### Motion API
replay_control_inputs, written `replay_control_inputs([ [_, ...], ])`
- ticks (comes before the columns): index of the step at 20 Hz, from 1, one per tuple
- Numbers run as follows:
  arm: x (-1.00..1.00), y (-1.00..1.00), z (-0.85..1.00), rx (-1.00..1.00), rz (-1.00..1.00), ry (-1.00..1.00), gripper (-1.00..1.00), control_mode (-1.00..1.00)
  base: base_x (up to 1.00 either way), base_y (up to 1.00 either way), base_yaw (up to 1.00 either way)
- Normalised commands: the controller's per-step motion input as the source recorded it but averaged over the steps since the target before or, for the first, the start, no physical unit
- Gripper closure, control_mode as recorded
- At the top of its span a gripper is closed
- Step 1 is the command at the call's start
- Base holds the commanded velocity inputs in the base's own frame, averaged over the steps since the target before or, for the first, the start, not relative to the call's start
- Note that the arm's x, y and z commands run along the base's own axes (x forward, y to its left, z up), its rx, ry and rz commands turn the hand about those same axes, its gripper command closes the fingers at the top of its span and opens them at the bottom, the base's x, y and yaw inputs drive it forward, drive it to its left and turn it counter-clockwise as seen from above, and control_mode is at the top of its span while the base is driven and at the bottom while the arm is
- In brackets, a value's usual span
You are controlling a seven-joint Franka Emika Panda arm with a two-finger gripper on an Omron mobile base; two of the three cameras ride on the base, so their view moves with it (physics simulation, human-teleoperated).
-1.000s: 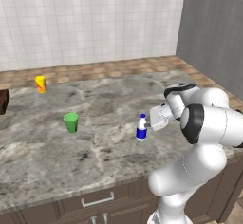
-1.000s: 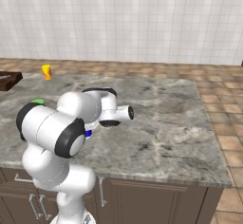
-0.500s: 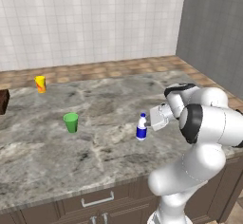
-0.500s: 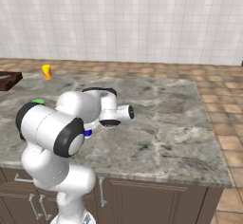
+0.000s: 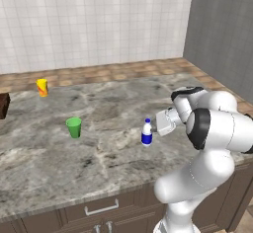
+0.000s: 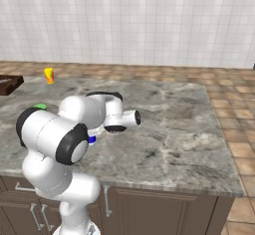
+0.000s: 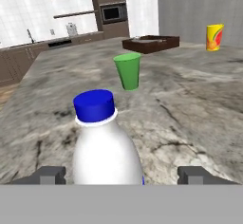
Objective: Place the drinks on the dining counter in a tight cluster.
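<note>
White bottle (image 7: 107, 142) upright on counter (image 5: 99, 143), dead ahead between the claw (image 7: 121, 174) tips; claw apart, not gripping.

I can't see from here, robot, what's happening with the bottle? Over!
Gripper open, fingers either side of white bottle. Bottle upright on dining counter. Green cup stands apart, not in the way.

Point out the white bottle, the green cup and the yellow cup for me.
white bottle (image 7: 107, 154), hand view, on its white body.
green cup (image 5: 74, 128), left base view, on its side wall.
yellow cup (image 5: 42, 87), left base view, on its side.
</note>
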Motion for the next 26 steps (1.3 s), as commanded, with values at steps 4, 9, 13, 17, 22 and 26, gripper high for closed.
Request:
replay_control_inputs([
  [4,0.00,0.00,0.00,0.00,0.00,0.00,-1.00,-1.00,0.00,0.00,0.00],
  [9,0.00,0.00,0.00,0.00,0.00,0.00,-1.00,-1.00,0.00,0.00,0.00],
  [13,-0.01,0.00,0.17,0.00,0.00,-0.01,-1.00,-1.00,0.00,0.00,0.00],
  [17,-0.09,0.00,0.38,0.00,0.00,-0.04,-1.00,-1.00,0.00,0.00,0.00],
  [22,-0.15,-0.03,0.45,0.01,0.00,-0.04,-1.00,-1.00,0.00,0.00,0.00],
  [26,-0.18,-0.10,0.46,0.00,0.00,0.00,-1.00,-1.00,0.00,0.00,0.00],
])
